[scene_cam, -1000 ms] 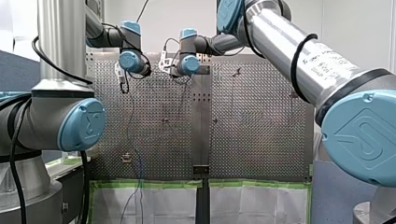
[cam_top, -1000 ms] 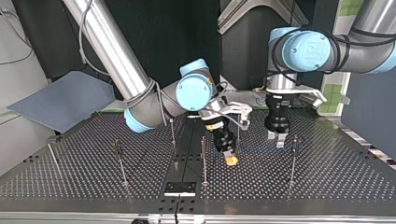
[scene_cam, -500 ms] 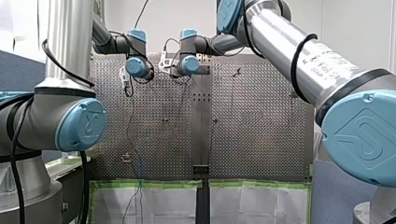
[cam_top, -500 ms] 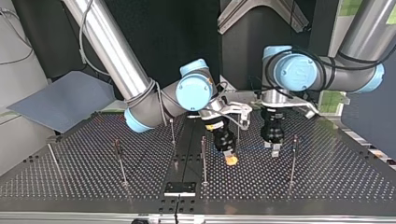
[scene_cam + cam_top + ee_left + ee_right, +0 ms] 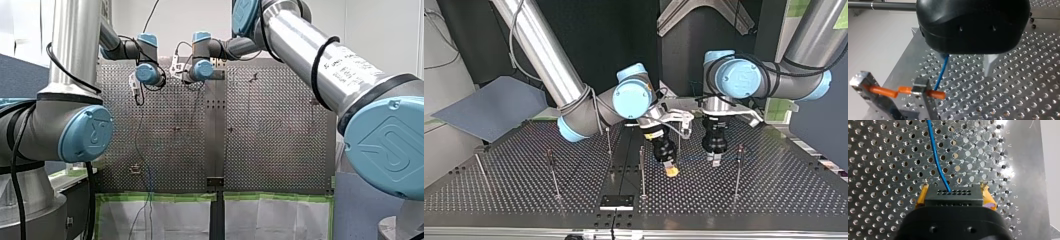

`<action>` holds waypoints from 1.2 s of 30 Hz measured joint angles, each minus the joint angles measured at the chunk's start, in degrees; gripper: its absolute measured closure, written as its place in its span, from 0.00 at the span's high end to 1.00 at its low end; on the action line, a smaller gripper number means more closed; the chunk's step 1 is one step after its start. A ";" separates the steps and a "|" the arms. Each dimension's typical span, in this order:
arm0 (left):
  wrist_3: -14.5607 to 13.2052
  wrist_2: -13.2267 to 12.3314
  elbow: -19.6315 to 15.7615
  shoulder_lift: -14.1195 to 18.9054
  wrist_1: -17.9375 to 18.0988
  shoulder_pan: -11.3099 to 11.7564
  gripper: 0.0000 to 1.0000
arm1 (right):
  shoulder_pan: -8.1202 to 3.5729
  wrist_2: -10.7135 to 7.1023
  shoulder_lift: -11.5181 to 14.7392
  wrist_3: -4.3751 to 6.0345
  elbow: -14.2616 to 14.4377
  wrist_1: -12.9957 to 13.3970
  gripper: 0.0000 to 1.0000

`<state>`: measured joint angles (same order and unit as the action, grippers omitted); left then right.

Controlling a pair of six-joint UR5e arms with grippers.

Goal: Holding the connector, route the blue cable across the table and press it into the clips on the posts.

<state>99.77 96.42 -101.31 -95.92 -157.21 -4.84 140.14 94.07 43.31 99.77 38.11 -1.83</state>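
Observation:
My right gripper (image 5: 954,187), with yellow pads, is shut on the black connector (image 5: 953,195). The blue cable (image 5: 935,152) leaves the connector and runs ahead over the perforated plate. In the top view my right gripper (image 5: 669,170) is low over the table's middle. My left gripper (image 5: 715,160) points down just to its right. In the left wrist view my left gripper (image 5: 965,67) is open, one metal finger (image 5: 989,66) showing and the other mostly hidden. The blue cable (image 5: 941,73) runs from under it toward the orange pegs of a clip on a post.
Thin posts with clips stand on the table: one (image 5: 738,170) right of my left gripper, one (image 5: 642,167) left of my right gripper, others (image 5: 553,172) further left. A black plate (image 5: 616,201) lies at the near edge. The cable (image 5: 145,165) hangs over the table's edge.
My left arm has moved toward my right gripper, to the top view's left, and its wrist has turned. My right arm and the connector have stayed put.

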 joint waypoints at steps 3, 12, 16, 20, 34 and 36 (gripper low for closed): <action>0.11 0.93 -0.04 -0.01 -0.49 -0.07 0.00 | 0.00 -0.07 -0.01 0.00 0.00 -0.01 0.00; 0.24 3.51 -0.80 -0.01 -1.30 -0.11 0.00 | 0.00 -0.11 0.01 0.02 -0.02 -0.09 0.00; 0.24 3.85 -1.14 0.00 -1.30 -0.14 0.00 | 0.01 -0.11 0.00 0.23 0.03 -0.13 0.00; 0.16 4.59 -2.43 0.00 -1.11 -0.28 0.00 | 0.00 -0.09 -0.02 0.72 0.60 -0.16 0.00; 0.53 4.74 -9.72 -0.42 3.49 -0.45 0.00 | 0.01 0.02 -0.09 0.73 6.22 0.06 0.00; 0.47 4.77 -10.91 -1.22 3.94 -0.55 0.00 | 0.01 0.04 -0.09 0.65 6.98 0.10 0.00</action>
<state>100.24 101.19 -112.22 -97.14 -153.27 -5.38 140.15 94.11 43.22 100.41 45.09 -1.73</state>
